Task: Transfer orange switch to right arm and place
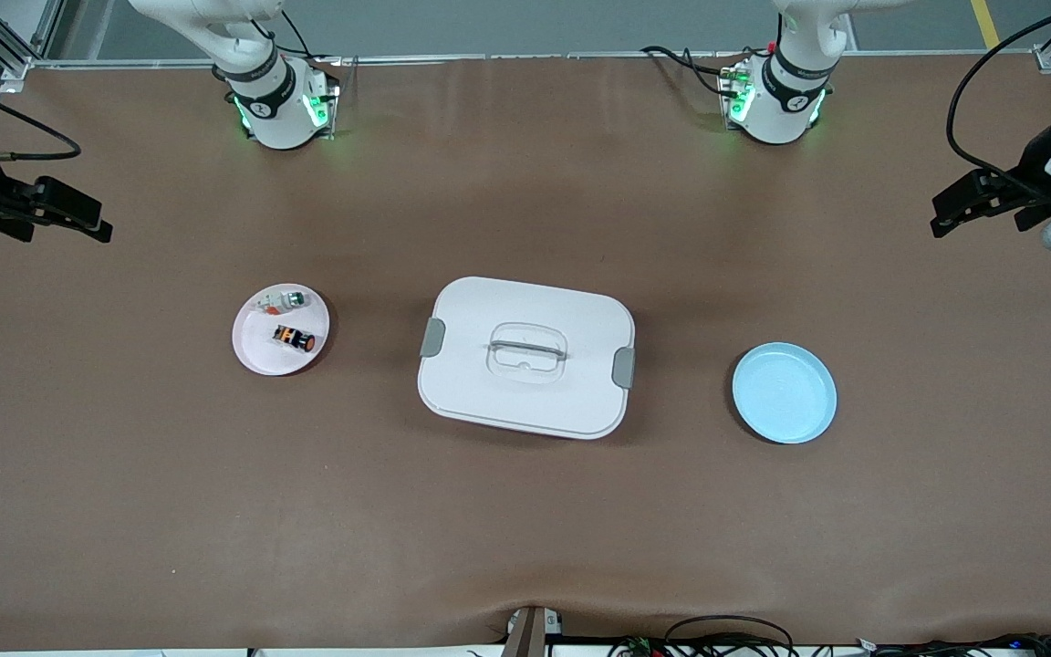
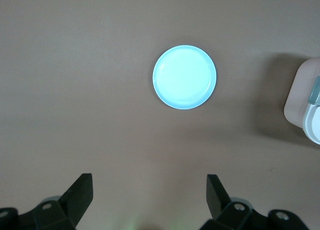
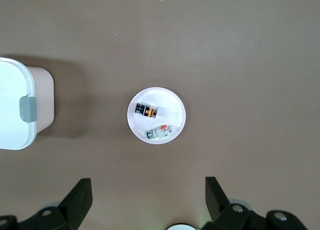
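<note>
The orange switch [image 1: 294,339] lies on a small pinkish-white plate [image 1: 252,358] toward the right arm's end of the table, beside a whitish-clear part [image 1: 284,300]. In the right wrist view the switch [image 3: 146,110] lies on the plate [image 3: 177,109]. My right gripper [image 1: 92,224] hangs high over the right arm's end of the table, open and empty [image 3: 148,185]. My left gripper [image 1: 950,214] hangs high over the left arm's end, open and empty [image 2: 148,182]. Both are well apart from the switch.
A white lidded box [image 1: 525,356] with grey clasps stands mid-table; its edge shows in both wrist views [image 2: 305,104] [image 3: 15,109]. A light blue plate [image 1: 784,393] lies toward the left arm's end, also in the left wrist view [image 2: 184,77]. Cables run along the table's near edge.
</note>
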`<action>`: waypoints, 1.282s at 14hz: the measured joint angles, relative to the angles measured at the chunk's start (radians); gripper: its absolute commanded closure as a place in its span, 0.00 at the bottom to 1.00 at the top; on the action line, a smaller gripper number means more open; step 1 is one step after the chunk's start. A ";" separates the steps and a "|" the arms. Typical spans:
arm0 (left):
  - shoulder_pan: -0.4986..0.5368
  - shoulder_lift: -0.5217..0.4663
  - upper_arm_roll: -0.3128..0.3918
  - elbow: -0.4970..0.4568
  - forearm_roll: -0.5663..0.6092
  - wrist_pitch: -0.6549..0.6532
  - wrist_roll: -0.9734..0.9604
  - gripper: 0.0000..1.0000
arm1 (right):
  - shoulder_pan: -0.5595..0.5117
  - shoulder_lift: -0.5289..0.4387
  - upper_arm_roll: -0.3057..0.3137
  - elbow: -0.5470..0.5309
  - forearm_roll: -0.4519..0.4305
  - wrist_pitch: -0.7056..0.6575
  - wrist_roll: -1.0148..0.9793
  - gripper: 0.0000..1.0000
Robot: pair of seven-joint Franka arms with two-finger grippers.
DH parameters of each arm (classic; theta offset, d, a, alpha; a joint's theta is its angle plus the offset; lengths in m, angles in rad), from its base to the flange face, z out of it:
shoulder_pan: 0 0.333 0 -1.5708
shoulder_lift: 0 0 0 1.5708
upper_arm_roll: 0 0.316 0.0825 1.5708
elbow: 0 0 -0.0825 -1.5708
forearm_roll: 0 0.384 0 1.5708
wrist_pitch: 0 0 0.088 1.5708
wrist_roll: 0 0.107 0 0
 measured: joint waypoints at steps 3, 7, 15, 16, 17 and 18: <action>0.000 -0.008 0.000 0.000 0.000 -0.008 0.000 0.00 | -0.003 0.000 -0.007 -0.002 0.000 0.028 0.000 0.00; 0.000 -0.013 0.000 0.000 0.000 -0.017 0.000 0.00 | -0.010 0.000 -0.013 -0.004 0.000 0.066 0.000 0.00; -0.002 -0.016 -0.007 0.013 0.000 -0.020 0.000 0.00 | -0.010 -0.001 -0.013 -0.004 -0.009 0.068 -0.001 0.00; -0.003 -0.017 -0.008 0.017 0.000 -0.020 0.000 0.00 | -0.010 -0.001 -0.012 -0.004 -0.021 0.068 -0.002 0.00; -0.004 -0.017 -0.010 0.019 0.000 -0.020 0.000 0.00 | -0.010 -0.001 -0.012 -0.004 -0.032 0.069 -0.002 0.00; -0.005 -0.017 -0.012 0.020 0.000 -0.020 0.001 0.00 | -0.010 -0.001 -0.012 -0.005 -0.037 0.070 -0.002 0.00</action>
